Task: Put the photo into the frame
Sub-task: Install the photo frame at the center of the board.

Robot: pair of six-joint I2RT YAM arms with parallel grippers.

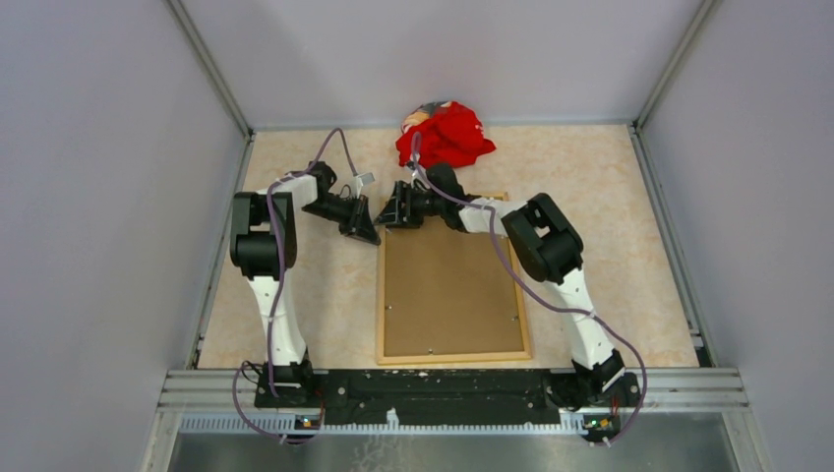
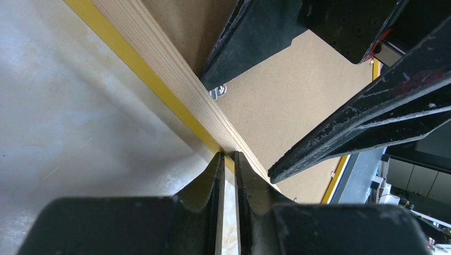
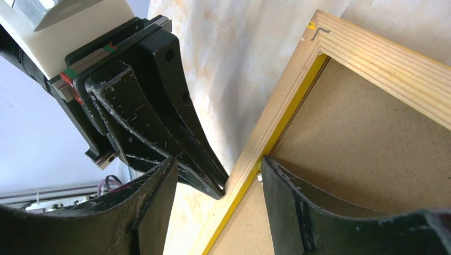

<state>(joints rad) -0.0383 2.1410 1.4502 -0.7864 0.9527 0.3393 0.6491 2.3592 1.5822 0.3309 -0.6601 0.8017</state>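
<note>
Two units: left pincer (image 2: pixel 227 155) nearly closed, seemingly empty, touching the frame (image 2: pixel 159 61); right pincer (image 3: pixel 218 159) open, astride its rail.

The whole table (image 1: pixel 610 197) was viewed steeply downward from high above its near edge. Both wrist cameras were held very close, facing each other across the frame (image 1: pixel 452 356) near its far left corner; all three views shared the left rail.

Left tool (image 2: pixel 227 155) closed to slit, tips against frame (image 2: pixel 165 66) edge.
</note>
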